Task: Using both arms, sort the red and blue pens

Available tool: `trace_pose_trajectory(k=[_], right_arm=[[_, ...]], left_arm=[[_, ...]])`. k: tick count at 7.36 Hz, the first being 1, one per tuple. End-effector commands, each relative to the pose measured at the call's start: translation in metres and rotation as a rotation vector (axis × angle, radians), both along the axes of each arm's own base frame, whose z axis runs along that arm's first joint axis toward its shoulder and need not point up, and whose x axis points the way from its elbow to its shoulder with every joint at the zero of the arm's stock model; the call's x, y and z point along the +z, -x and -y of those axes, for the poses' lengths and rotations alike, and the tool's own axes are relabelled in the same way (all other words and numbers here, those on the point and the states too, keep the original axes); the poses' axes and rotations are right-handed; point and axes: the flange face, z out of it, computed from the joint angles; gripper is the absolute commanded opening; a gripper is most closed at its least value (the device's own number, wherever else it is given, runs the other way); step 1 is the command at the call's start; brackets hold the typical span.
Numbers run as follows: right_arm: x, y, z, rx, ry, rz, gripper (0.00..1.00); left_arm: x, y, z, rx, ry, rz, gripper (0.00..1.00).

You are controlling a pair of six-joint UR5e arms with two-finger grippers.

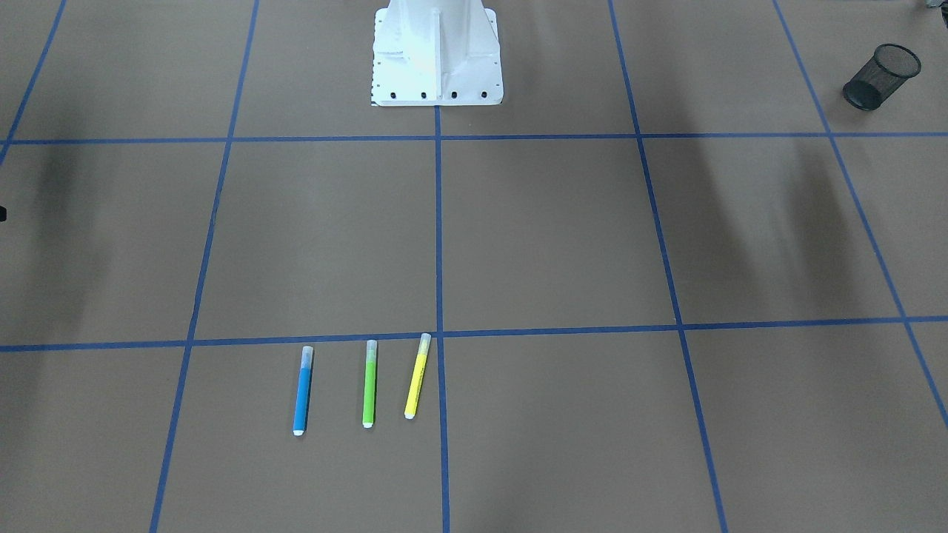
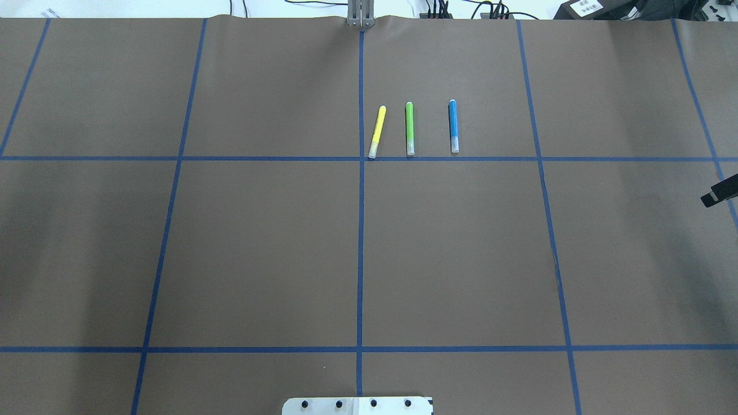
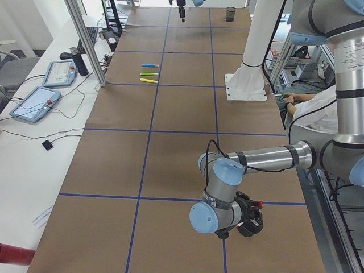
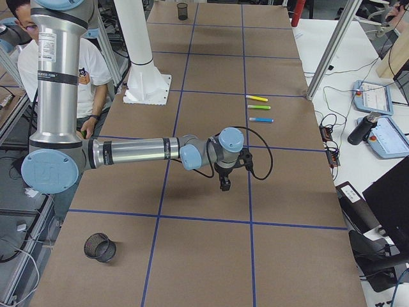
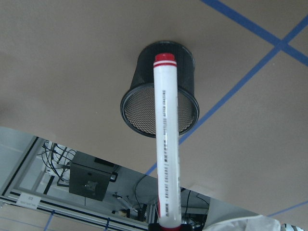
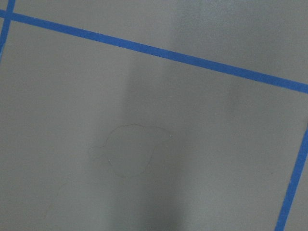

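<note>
Three markers (image 1: 369, 383) lie side by side, well apart from a cup (image 1: 881, 76).

Brown table (image 1: 555, 237), blue grid (image 1: 438, 222); blue pen (image 1: 302, 391); red-capped white pen (image 5: 166, 144); black mesh cup (image 5: 143, 67).

Your table (image 2: 259, 248) is covered in brown paper, marked into large squares by blue tape lines (image 2: 361, 230). Three markers lie side by side near the operators' edge, just to the robot's right of the centre line, caps pointing towards the robot: the blue pen (image 2: 454, 127), the green marker (image 2: 410, 128) and the yellow marker (image 2: 376, 131), which is slightly tilted with its cap end at a tape line. The white base plate (image 1: 437, 74) sits mid-table at the robot's edge. You'll find one black mesh cup (image 1: 881, 76) towards the left end and a second mesh cup (image 4: 100, 247) towards the right end.
</note>
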Motion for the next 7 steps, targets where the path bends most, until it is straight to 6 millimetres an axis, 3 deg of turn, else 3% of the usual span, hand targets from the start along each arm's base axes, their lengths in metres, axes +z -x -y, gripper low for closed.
trace_pose_trajectory(k=[1,3,7], right_arm=[[0.005,0.003,0.000,-0.006,0.011,0.001,1.00],[0.009,0.006,0.000,-0.012,0.018,-0.002,1.00],[0.009,0.010,0.000,-0.019,0.017,-0.002,1.00]], left_arm=[[0.008,-0.004,-0.013,-0.027,0.085,-0.027,0.00],[0.034,-0.009,-0.023,-0.054,0.134,-0.065,0.00],[0.065,-0.015,-0.041,-0.101,0.224,-0.085,0.00]])
